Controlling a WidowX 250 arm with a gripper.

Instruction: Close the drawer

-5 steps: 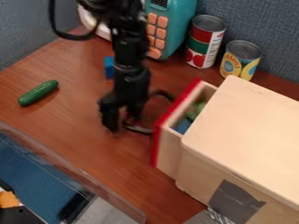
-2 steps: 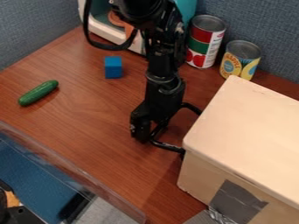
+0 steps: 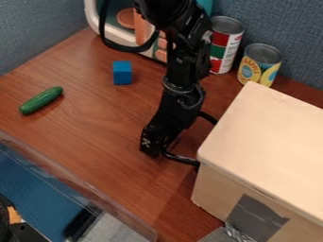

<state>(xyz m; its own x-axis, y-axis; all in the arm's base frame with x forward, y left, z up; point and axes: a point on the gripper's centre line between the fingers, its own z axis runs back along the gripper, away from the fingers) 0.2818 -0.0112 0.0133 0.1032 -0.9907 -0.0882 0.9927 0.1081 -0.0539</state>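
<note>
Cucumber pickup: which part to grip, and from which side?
I'd grip the cucumber at mid-length, coming from straight above and closing across its narrow width. It's long and slim, lies flat on the table, runs diagonally lower-left to upper-right in view, and nothing touches its long sides.

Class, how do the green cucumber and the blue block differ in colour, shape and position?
The cucumber is green; the block is blue. The cucumber is long with rounded ends, while the block is boxy. The block sits closer to the toy microwave than the cucumber does. Both rest on the brown table.
</note>
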